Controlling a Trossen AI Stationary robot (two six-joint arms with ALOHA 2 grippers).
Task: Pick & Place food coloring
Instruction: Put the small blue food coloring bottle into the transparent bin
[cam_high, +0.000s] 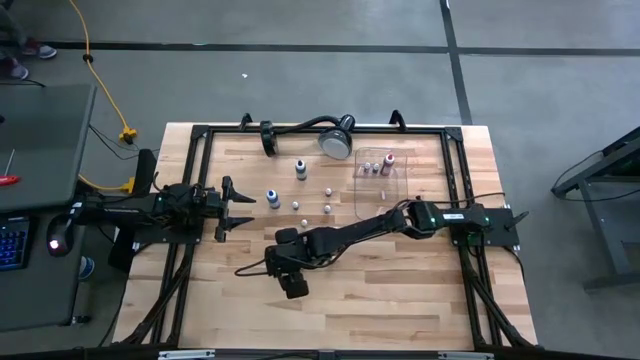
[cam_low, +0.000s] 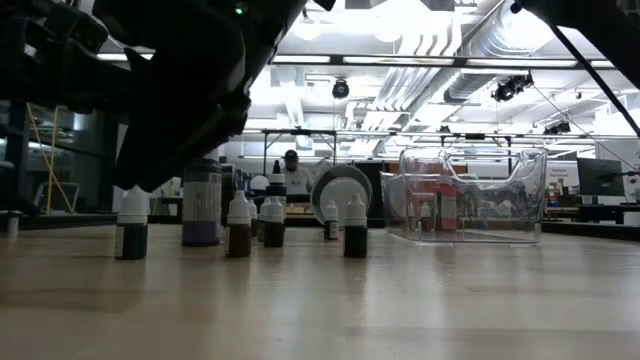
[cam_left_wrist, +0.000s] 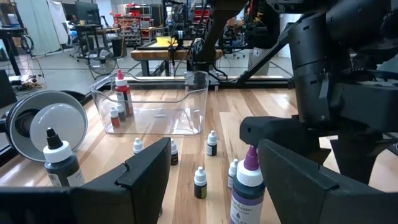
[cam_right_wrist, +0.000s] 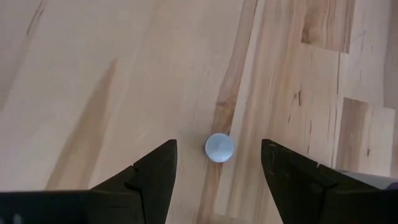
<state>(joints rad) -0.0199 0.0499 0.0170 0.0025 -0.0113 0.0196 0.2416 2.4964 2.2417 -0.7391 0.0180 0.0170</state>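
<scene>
Dark arm links fill the low view's upper left, hiding part of the row of food coloring bottles (cam_low: 239, 226) standing before the clear tray (cam_low: 470, 195), which holds a few more. From above, the right gripper (cam_high: 290, 268) reaches across the table, the left gripper (cam_high: 236, 207) waiting near a blue bottle (cam_high: 271, 197). Both grippers' fingers are spread: the right wrist view shows one white cap (cam_right_wrist: 219, 147) directly below, its body hidden.
</scene>
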